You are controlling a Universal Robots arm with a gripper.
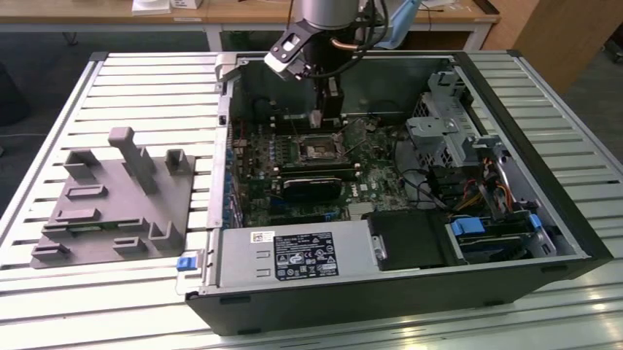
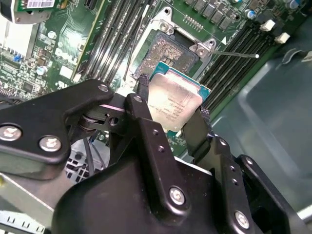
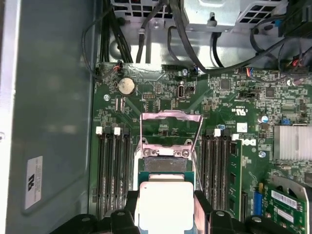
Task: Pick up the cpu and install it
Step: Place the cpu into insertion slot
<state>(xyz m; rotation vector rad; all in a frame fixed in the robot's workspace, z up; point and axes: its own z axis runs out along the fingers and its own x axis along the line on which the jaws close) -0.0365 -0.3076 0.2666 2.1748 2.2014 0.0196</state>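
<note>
Surface of pale metal slats [image 1: 136,87] carries one open computer case [image 1: 389,299] and, on the exterior view's left, one grey tray [image 1: 107,211] with upright blocks. Inside the case I see one green motherboard [image 3: 161,102] with one socket [image 2: 168,51], its metal frame standing open. My gripper [image 2: 173,105] sits low inside the case, closed on the one cpu [image 2: 175,97]; its two black fingers [image 2: 141,109] clamp opposite edges. In both wrist views the cpu is a small flat square, a shiny silver-grey lid on a green rim, hanging over the socket's edge. I cannot tell whether it touches the socket.
</note>
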